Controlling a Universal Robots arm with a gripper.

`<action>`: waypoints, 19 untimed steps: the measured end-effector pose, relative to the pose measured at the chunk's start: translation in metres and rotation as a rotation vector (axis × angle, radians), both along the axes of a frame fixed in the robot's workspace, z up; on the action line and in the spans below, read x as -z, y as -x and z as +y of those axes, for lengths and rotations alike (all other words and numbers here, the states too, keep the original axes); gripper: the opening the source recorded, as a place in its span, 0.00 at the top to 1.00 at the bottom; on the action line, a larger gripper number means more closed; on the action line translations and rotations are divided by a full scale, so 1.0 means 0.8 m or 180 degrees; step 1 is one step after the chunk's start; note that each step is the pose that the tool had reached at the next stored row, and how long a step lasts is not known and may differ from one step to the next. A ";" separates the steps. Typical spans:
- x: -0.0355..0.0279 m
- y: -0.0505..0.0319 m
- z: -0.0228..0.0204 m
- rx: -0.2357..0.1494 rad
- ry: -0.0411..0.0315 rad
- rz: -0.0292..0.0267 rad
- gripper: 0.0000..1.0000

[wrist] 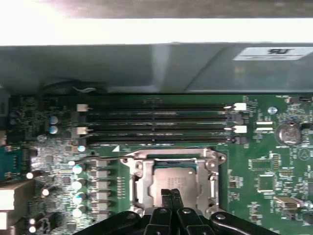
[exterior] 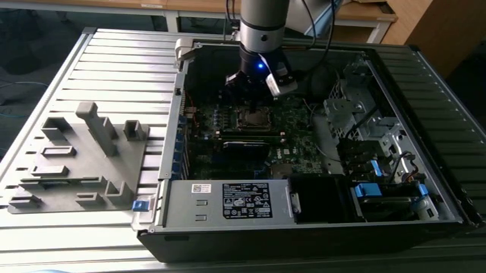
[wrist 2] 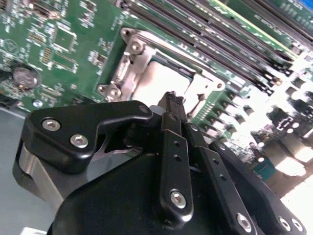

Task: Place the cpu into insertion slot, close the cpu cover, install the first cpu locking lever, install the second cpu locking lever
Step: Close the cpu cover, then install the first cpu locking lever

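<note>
Gripper [wrist: 170, 192] has its fingers pinched together on nothing, tips right over the cpu [wrist: 173, 180]. The cpu sits in the socket with the cpu cover [wrist: 141, 182] lying flat around it, and it's tight in there, with the memory slots [wrist: 156, 122] just beyond. In the exterior view the open computer case [exterior: 304, 242] sits on a slatted grey table [exterior: 122, 62], stickered power supply [exterior: 190, 205] along its near edge and a grey fixture tray [exterior: 76, 170] beside it on the exterior view's left.

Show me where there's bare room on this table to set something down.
The slatted table is bare between the grey fixture, its far edge and the computer case. Crowded: inside the case, round the gripper over the motherboard.
</note>
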State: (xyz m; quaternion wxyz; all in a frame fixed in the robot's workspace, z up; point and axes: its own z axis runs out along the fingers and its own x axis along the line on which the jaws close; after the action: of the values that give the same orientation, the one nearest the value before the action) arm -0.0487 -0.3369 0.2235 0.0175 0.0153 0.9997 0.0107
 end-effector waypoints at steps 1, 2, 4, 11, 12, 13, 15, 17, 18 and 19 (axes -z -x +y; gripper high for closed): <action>0.0000 -0.003 0.0000 0.0000 0.0000 0.0000 0.89; 0.0000 -0.005 0.0000 0.0000 0.0000 0.0000 0.89; 0.0000 -0.006 0.0000 0.0000 0.0000 0.0000 0.89; -0.0036 -0.006 0.0000 0.0000 0.0000 0.0000 0.89; -0.0043 -0.006 0.0001 0.0000 0.0000 0.0000 0.89; -0.0043 -0.006 0.0001 0.0000 -0.0001 0.0000 0.89; -0.0075 -0.006 0.0000 0.0000 0.0000 0.0000 0.89; -0.0106 -0.006 0.0000 0.0000 0.0000 0.0000 0.89; -0.0106 -0.006 0.0000 0.0000 0.0000 0.0000 0.89; -0.0106 -0.006 0.0001 0.0000 0.0000 0.0000 0.89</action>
State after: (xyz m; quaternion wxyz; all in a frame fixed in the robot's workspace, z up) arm -0.0442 -0.3368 0.2320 0.0176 0.0153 0.9997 0.0107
